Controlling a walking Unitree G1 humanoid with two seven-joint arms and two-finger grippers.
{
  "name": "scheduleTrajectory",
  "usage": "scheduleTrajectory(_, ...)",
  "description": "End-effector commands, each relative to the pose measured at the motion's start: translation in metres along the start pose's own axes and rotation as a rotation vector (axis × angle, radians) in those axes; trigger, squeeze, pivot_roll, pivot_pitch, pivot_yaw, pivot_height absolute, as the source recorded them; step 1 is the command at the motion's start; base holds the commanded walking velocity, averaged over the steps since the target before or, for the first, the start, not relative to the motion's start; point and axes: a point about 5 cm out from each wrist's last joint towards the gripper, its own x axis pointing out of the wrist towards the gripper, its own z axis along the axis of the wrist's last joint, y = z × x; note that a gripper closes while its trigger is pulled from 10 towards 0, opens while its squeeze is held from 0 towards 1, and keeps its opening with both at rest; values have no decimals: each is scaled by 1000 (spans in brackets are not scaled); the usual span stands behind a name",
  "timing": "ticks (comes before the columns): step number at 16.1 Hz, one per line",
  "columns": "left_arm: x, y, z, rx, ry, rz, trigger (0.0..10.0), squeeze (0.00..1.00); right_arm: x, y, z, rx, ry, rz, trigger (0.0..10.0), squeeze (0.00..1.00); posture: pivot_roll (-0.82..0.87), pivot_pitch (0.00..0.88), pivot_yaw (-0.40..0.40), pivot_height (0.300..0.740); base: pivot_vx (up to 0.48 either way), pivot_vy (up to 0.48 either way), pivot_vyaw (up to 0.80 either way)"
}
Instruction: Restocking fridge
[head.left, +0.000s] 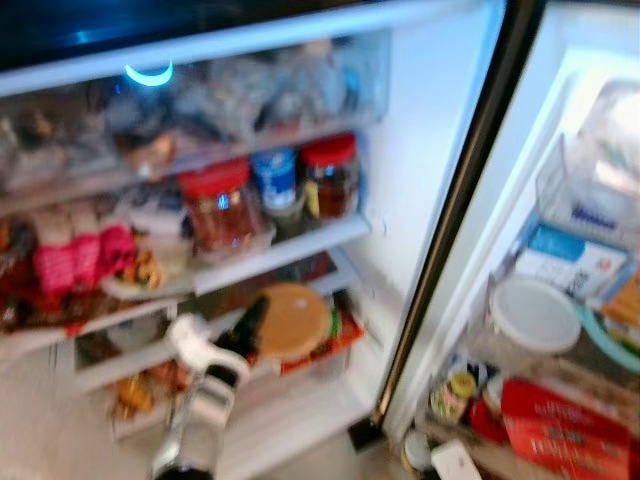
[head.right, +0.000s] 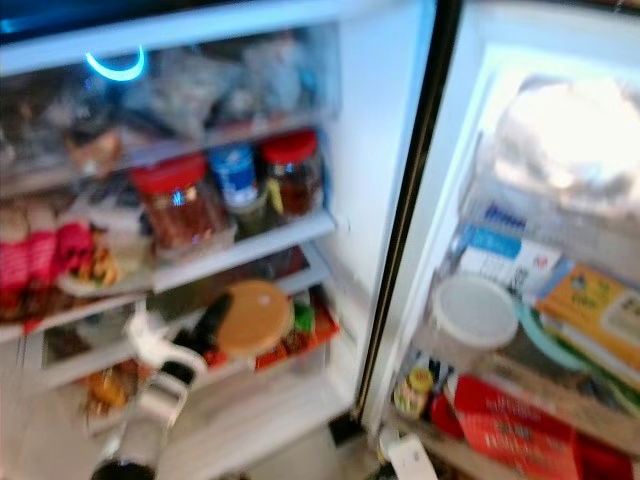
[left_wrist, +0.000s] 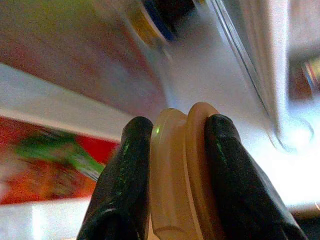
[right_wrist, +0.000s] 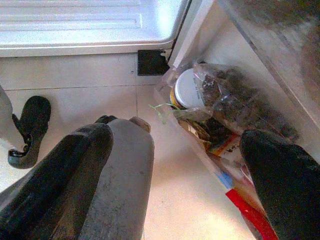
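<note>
Left hand (left_wrist: 172, 150) around unlabelled tan lid (head.left: 293, 320)

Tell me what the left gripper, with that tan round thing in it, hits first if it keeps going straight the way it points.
Probably the red package on the lower fridge shelf. The left gripper holds the tan round container just in front of it. Depth is unclear in these blurred views.

No legible text or labels on the blurred fridge items
</note>
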Motion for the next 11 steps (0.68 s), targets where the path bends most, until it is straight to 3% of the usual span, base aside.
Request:
scheduleTrajectory(1,0,6,14,1,-78,41,10000,0,-4,7,-19,3,71,25,10000,0,-55,53,14,665,0,0,0)
scheduleTrajectory(6,13,16,34,55,-180,163,10000,0,-4,9,-20,-15,71,33,10000,0,-73,58,2,665,0,0,0)
scheduleTrajectory(11,21,25,46,95,-208,262,10000,0,-5,9,-21,-33,67,41,10000,0,-101,67,-14,665,0,0,0)
